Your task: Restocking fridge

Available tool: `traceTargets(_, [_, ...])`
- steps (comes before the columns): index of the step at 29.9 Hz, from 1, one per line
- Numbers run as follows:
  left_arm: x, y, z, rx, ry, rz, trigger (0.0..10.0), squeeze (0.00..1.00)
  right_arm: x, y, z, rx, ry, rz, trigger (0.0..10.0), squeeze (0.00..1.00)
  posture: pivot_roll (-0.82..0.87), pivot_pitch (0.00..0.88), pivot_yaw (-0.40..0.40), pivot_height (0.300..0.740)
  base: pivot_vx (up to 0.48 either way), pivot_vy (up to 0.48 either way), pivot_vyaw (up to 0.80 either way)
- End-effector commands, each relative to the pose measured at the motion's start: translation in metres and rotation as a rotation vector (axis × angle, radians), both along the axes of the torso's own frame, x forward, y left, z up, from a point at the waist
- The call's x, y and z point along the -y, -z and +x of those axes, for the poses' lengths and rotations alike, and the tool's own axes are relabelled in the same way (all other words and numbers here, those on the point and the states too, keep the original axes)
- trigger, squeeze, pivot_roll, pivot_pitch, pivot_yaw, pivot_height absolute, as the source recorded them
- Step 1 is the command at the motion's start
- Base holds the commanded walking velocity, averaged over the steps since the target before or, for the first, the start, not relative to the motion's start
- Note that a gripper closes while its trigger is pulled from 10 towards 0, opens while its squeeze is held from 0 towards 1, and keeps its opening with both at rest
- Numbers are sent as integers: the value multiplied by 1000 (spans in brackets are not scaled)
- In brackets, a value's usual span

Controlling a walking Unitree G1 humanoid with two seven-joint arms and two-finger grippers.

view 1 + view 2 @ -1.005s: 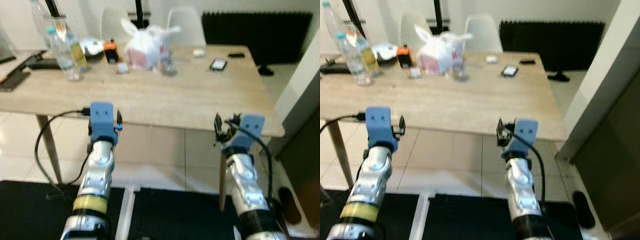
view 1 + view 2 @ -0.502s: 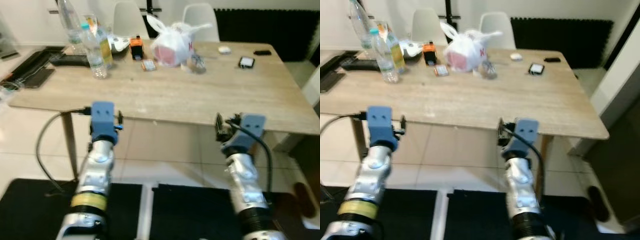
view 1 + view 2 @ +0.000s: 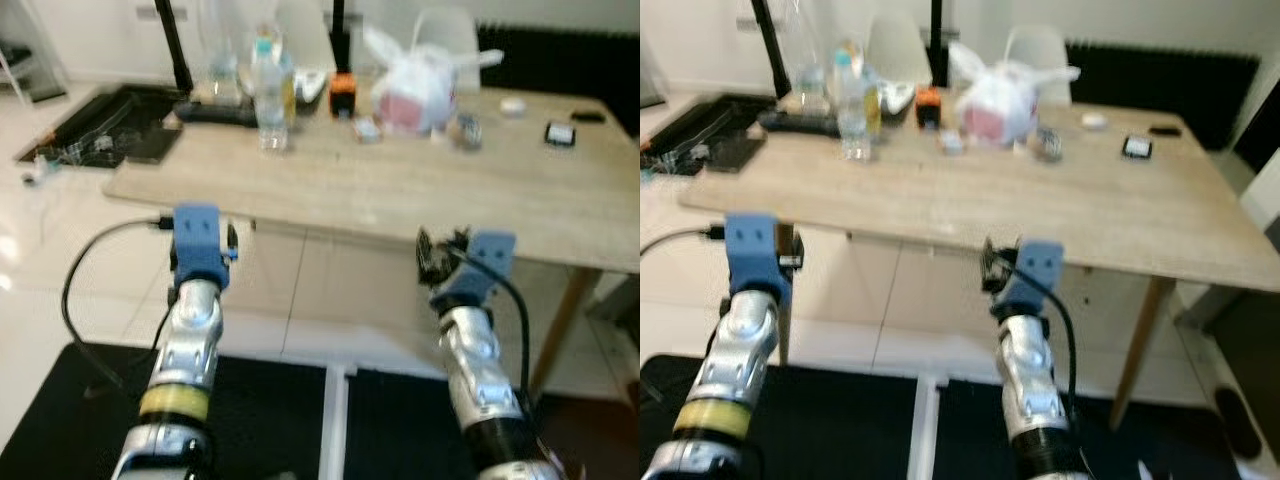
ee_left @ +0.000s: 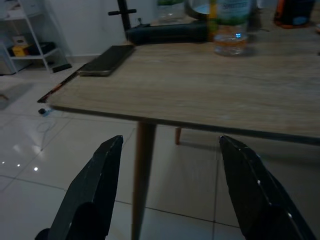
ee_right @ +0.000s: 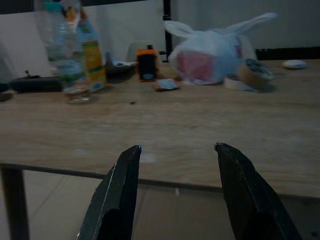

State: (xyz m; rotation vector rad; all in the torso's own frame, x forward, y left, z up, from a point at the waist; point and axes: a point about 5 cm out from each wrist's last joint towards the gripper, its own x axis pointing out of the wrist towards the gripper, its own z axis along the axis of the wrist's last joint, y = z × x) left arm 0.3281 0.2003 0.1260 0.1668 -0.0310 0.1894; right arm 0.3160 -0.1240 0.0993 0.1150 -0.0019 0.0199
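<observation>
The clear water bottle (image 5: 64, 55) stands upright on the far side of the wooden table (image 3: 1040, 215), well beyond both grippers, beside what looks like a yellow pouch. The left gripper (image 4: 172, 192) and right gripper (image 5: 177, 192) are held level before the table's near edge, fingers spread and empty.

Wooden table (image 3: 1060, 215), pale tiled floor (image 3: 60, 260)

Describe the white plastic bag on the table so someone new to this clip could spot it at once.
On the long wooden table, look along the far edge, roughly midway. The white plastic bag sits there with knotted handles sticking up and something pink inside, right of the small orange object.
</observation>
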Motion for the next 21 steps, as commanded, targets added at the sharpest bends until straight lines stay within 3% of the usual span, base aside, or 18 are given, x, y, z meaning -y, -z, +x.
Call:
traceTargets(1, [3, 2, 1, -15, 11, 8, 10000, 0, 6, 4, -1, -18, 16, -5, 10000, 0, 38, 0, -3, 740, 0, 0, 0])
traceTargets(13, [4, 2, 2, -17, 15, 15, 10000, 0, 5, 4, -1, -19, 16, -6, 10000, 0, 37, 0, -3, 740, 0, 0, 0])
traceTargets(21, [6, 2, 2, -21, 17, 20, 10000, 0, 5, 4, -1, -20, 16, -6, 10000, 0, 37, 0, -3, 740, 0, -395, 0])
